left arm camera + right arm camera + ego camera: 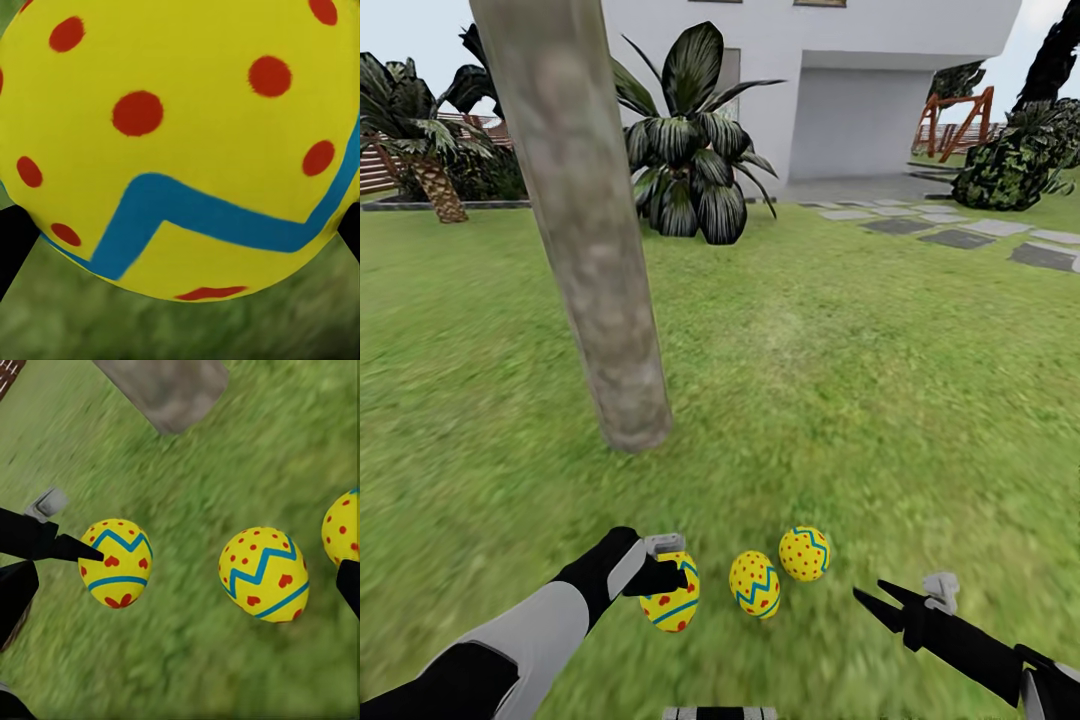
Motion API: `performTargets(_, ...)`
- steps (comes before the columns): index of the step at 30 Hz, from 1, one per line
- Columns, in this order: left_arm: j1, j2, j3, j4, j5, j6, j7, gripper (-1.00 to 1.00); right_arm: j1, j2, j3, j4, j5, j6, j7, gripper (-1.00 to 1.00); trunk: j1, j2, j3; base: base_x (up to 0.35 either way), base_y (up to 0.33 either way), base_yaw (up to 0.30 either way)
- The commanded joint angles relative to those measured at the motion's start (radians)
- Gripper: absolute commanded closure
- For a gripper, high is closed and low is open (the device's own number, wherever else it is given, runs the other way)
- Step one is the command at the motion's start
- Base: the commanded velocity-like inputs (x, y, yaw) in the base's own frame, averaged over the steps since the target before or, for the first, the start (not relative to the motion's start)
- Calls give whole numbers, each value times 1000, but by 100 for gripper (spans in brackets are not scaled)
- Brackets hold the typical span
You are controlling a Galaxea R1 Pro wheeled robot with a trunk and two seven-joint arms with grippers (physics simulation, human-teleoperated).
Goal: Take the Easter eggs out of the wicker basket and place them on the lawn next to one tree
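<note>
Three yellow Easter eggs lie in a row on the lawn (860,380) just in front of the tree's grey-brown trunk (600,300). The left egg (674,600) sits between the fingers of my left gripper (668,578), which is shut on it low over the grass; it looms large in the left wrist view (180,142). The middle egg (755,584) and right egg (804,553) rest free on the grass. My right gripper (878,602) hovers open to their right, holding nothing. The right wrist view shows the eggs (116,562) (264,574) (343,529) and trunk base (165,386). The wicker basket is partly in view at the left edge of the right wrist view.
A dark broad-leaved shrub (695,150) and a white house (840,90) stand behind the tree. A short palm (430,170) is at far left. Grey stepping stones (960,235) run at the right. Open grass spreads right of the trunk.
</note>
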Motion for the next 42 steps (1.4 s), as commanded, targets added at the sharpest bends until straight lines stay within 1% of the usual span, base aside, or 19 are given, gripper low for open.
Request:
performTargets(1, 0, 1, -7, -2, 11, 3, 9, 100, -1, 0, -2, -1, 3, 8, 5, -100, 0, -1, -5, 0, 0, 0)
performTargets(10, 0, -1, -7, -2, 7, -11, 11, 100, -2, 1, -2, -1, 3, 8, 5, -100, 4, -3, -40, 0, 0, 0)
performTargets(15, 0, 0, -8, -2, 6, -42, 13, 100, -2, 2, -2, -1, 3, 8, 5, -100, 6, -4, -59, 0, 0, 0)
performTargets(21, 0, 0, -37, -2, 6, -101, 14, 100, -2, 4, -2, -1, 3, 7, 5, -100, 9, -5, -82, 0, 0, 0)
performTargets(29, 0, 0, -43, -2, 6, -114, 14, 100, -2, 4, -2, 0, 3, 7, 5, -100, 13, -7, -113, 0, 0, 0)
performTargets(31, 0, 0, -43, -2, 5, -136, 14, 100, -2, 4, -2, 0, 3, 7, 5, -100, 14, -8, -121, 0, 0, 0)
performTargets(35, 0, 0, -44, -2, 5, -154, 13, 100, -2, 4, -2, 1, 3, 7, 5, -100, 15, -9, -136, 0, 0, 0)
performTargets(37, 0, 0, -53, -2, 4, -165, 14, 100, -2, 4, -2, 2, 3, 7, 5, -100, 16, -9, -144, 0, 0, 0)
performTargets(40, 0, -1, -76, -2, 6, -177, 14, 100, -2, 4, -2, 2, 3, 7, 5, -100, 16, -9, -144, 0, 0, 0)
performTargets(42, 0, -1, -79, -2, 6, -179, 13, 100, -2, 4, -2, 2, 3, 7, 5, -100, 16, -9, -144, 0, 0, 0)
